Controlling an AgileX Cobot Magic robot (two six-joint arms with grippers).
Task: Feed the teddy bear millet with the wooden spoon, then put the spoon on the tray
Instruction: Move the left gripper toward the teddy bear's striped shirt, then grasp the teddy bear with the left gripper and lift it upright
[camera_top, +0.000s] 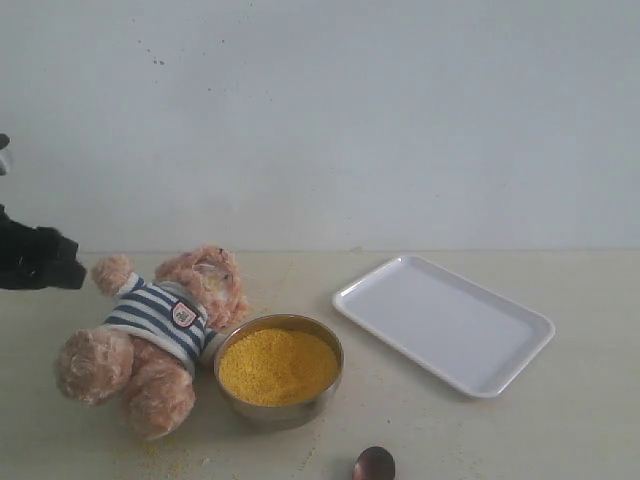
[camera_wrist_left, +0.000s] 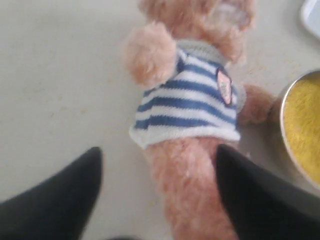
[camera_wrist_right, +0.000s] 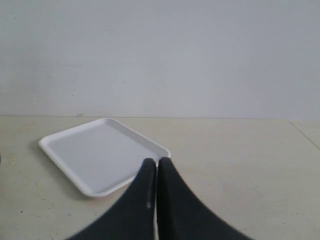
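Round steel bowl (camera_top: 280, 412) on beige tabletop (camera_top: 560, 430); plain pale wall (camera_top: 350, 120) behind.

Left claw (camera_wrist_left: 157, 150) wide, right claw (camera_wrist_right: 156, 161) tight

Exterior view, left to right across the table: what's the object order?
teddy bear → steel bowl of millet → tray. The wooden spoon is left out because it falls within the tray's left-to-right span.

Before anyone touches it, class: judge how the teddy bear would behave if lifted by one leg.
The teddy bear is plush, so it would probably flop and squash. It looks light for its size. It lies right beside the steel bowl, so dragging it might jog that and spill millet.
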